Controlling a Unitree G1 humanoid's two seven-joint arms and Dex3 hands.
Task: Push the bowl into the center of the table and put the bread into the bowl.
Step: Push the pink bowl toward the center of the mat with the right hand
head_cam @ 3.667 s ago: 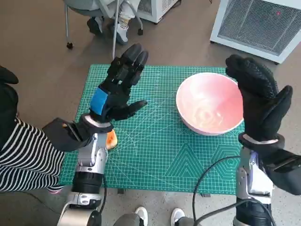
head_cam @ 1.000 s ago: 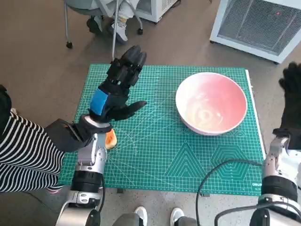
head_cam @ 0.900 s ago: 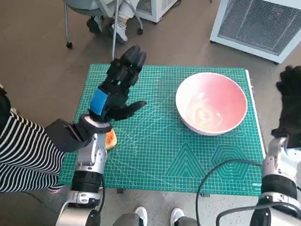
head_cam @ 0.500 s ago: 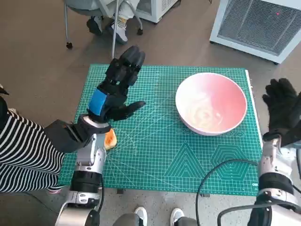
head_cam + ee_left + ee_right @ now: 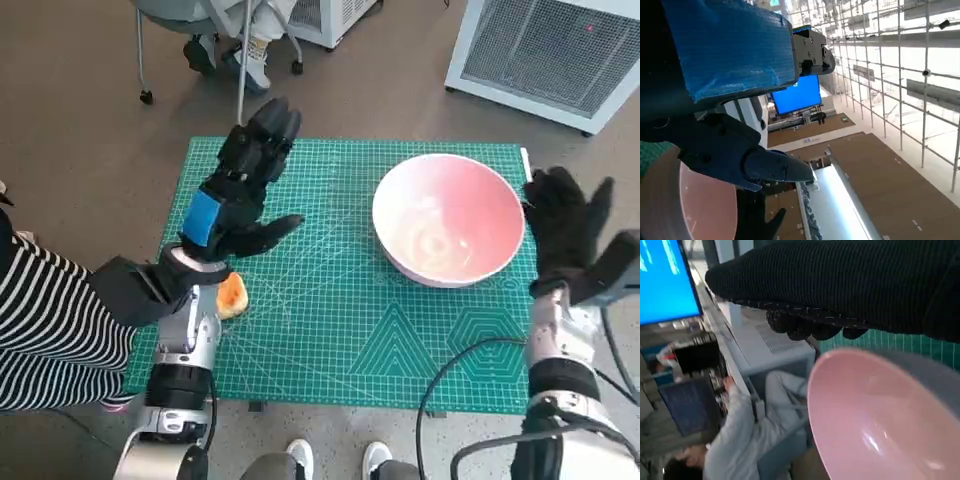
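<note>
Fingers of both hands spread and holding nothing, right hand (image 5: 566, 232) just beside pink bowl (image 5: 448, 218) at the mat's (image 5: 340, 330) right side, left hand (image 5: 238, 190) raised above bread (image 5: 232, 295) near the mat's left edge

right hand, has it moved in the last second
Yes. The right hand has swung in from beyond the mat's edge toward the bowl, now beside its rim.

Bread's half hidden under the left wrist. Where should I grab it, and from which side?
Pinch the bread across its exposed orange edge, coming from above on the mat-centre side. It lies flat on the green mat, and the left hand hovers open beyond it, so that arm probably must draw back first.
</note>
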